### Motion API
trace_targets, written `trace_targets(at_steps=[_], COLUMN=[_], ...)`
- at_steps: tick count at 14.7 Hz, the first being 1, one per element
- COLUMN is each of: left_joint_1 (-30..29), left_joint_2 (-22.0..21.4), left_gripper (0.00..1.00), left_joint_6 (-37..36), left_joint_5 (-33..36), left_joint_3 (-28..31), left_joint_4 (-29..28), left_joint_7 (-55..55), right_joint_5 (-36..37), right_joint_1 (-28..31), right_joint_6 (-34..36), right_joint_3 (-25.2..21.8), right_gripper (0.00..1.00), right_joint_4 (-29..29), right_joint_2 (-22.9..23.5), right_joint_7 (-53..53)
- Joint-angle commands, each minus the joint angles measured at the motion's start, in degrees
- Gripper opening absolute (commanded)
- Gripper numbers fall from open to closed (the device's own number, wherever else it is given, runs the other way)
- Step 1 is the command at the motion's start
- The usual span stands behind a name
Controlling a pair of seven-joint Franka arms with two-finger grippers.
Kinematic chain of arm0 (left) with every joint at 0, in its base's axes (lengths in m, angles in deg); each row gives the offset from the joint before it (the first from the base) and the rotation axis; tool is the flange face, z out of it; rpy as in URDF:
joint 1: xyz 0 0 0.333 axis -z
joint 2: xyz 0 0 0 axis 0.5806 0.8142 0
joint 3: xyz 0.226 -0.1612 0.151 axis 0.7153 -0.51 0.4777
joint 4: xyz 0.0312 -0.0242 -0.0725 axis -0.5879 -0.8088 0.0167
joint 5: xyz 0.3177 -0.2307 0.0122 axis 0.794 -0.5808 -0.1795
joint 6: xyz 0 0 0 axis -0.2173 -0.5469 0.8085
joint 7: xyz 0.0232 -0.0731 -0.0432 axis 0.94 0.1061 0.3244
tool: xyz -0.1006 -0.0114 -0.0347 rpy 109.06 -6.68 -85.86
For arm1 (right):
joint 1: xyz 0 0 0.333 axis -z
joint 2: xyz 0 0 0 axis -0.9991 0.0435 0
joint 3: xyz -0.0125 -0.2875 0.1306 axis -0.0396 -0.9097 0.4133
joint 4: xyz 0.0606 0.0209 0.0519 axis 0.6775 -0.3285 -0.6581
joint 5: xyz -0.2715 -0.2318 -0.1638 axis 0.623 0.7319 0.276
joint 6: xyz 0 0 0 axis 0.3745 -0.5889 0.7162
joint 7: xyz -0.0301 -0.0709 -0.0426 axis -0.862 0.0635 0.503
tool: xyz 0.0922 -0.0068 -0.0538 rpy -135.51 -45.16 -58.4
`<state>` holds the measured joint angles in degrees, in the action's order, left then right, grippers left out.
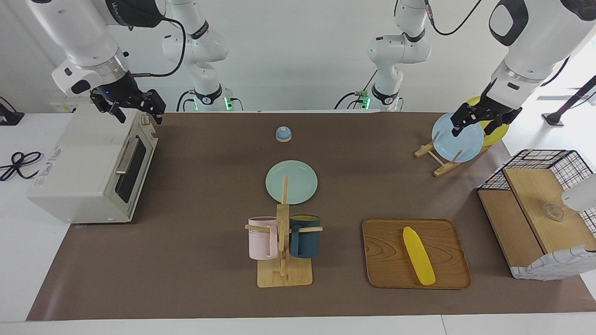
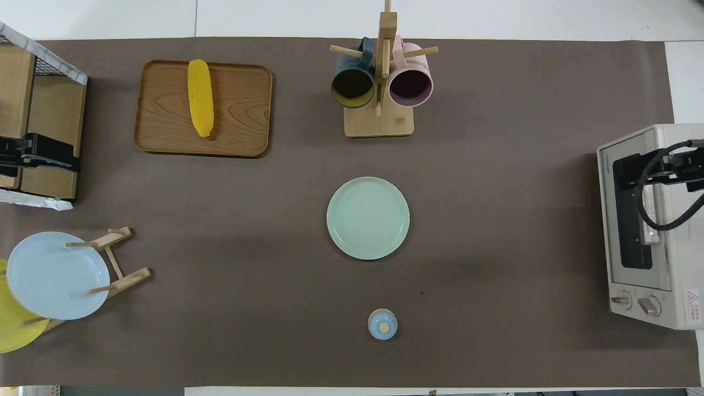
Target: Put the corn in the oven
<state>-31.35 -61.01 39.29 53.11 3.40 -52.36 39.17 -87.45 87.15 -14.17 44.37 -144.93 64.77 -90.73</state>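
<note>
Corn (image 1: 418,256) lies on the wooden tray (image 1: 382,260) at the left arm's end, long axis running near-to-far; your left gripper (image 1: 482,119), fingers apart, hangs over that end of the table, while the right gripper (image 1: 128,104), fingers apart, hangs over the shut oven (image 1: 79,163).

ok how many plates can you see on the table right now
3. A green plate lies flat mid-table. A blue plate and a yellow plate stand in the wooden rack at the left arm's end; more could hide there.
</note>
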Motion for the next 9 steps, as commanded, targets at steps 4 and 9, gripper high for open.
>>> trace_targets(at_steps=[4,9], left_joint_1=[0.34,0.43], left_joint_2=[-1.59,-1.68], left_gripper=[1.0,1.0], left_joint_6=[0.9,0.9], left_joint_5=[1.45,1.37], left_joint_3=[0.07,0.07], left_joint_4=[-1.74,-1.56], left_joint_7=[-0.66,-0.22], right_joint_5=[-0.19,-0.1], right_joint_1=[0.63,0.62], right_joint_6=[0.35,-4.1], right_joint_3=[0.95,1.3], right_gripper=[1.0,0.43], right_joint_4=[1.1,-3.27], right_joint_2=[0.29,-1.37], right_joint_7=[0.16,2.61])
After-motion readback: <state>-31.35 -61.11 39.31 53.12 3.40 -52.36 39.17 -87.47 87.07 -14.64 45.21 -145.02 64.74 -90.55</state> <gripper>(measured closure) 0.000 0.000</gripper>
